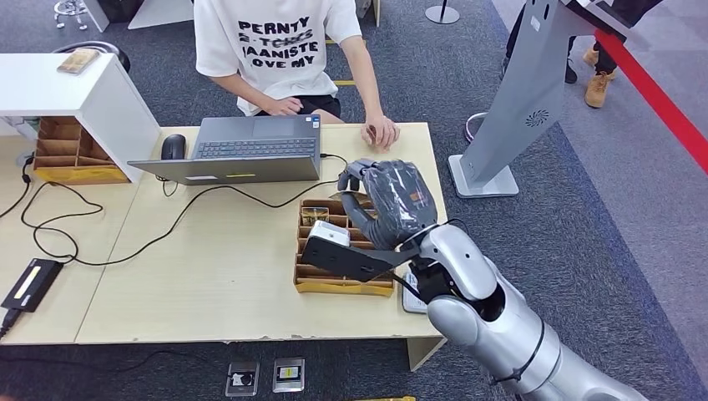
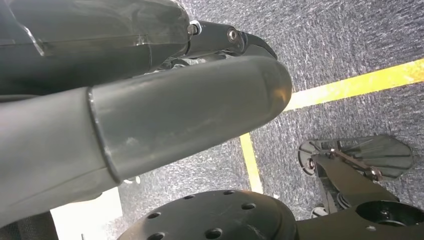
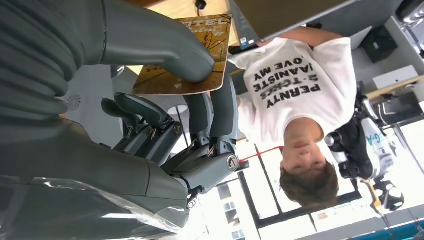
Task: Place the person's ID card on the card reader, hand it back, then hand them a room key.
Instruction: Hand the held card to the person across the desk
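My right hand (image 1: 388, 200) hovers over the cardboard organizer box (image 1: 338, 286) at the table's right side, wrapped in clear plastic. In the right wrist view its thumb and fingers (image 3: 220, 105) pinch a golden-brown room key card (image 3: 212, 35) printed "HOTEL", held out toward the seated person in a white T-shirt (image 3: 295, 80). The person's hand (image 1: 380, 132) rests on the far table edge, just beyond my hand. In the left wrist view my left hand (image 2: 150, 115) hangs over the carpet floor, its thumb and fingers stretched out and holding nothing.
An open laptop (image 1: 242, 149) and mouse (image 1: 173, 146) sit in front of the person, with cables across the table. A white flat device (image 1: 409, 299) lies under my right forearm. A black box (image 1: 32, 284) lies at the left, and a grey kiosk stand (image 1: 526, 100) stands to the right.
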Robot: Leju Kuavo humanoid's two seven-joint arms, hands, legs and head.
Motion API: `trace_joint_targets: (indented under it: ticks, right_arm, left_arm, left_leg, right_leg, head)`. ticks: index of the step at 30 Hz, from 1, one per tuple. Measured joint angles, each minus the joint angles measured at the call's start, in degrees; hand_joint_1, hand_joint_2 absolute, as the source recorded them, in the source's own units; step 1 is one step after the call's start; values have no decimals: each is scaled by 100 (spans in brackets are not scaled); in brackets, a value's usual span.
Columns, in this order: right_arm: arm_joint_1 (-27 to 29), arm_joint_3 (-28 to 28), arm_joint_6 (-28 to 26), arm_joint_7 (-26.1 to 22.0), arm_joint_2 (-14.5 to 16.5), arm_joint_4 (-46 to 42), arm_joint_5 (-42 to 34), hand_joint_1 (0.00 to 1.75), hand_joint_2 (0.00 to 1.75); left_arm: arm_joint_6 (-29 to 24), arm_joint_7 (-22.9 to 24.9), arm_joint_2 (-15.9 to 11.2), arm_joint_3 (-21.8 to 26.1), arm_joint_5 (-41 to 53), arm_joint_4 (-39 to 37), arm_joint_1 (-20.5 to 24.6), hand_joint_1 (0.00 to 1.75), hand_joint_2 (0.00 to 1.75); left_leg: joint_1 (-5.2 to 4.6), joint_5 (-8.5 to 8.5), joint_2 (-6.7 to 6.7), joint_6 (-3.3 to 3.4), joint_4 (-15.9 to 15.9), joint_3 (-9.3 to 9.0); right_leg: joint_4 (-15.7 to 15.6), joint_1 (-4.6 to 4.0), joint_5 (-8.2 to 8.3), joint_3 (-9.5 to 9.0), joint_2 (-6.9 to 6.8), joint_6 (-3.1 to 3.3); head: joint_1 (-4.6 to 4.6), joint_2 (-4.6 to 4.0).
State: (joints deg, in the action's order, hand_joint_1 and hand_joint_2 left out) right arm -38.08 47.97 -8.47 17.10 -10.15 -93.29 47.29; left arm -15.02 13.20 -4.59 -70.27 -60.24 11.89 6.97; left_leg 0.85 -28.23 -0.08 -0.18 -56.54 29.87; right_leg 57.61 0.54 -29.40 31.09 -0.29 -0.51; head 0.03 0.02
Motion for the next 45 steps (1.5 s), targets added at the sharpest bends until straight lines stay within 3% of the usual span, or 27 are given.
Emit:
trace_joint_targets:
  ticks: [11,31,45]
  right_arm:
    - [-709,89,153,-79,280,382,-486,175,175]
    - [-2182,291,249,-287,1257,2793,-884,175,175]
    - [-2714,291,233,-240,1586,4263,-979,175,175]
  left_arm:
    - [-20,70,1,-1,45,0,3,0,0]
    - [74,85,6,-5,174,0,16,0,0]
    - [85,85,12,-22,243,0,17,0,0]
  left_leg:
    - [0,0,-1,0,0,4]
    - [0,2,-4,1,0,5]
    - [0,3,-4,0,0,3]
  right_leg:
    - [1,0,0,0,0,0]
    - [2,0,0,2,-2,0]
    - [2,0,0,3,0,0]
  head:
    - [0,0]
    - [0,0]
    - [0,0]
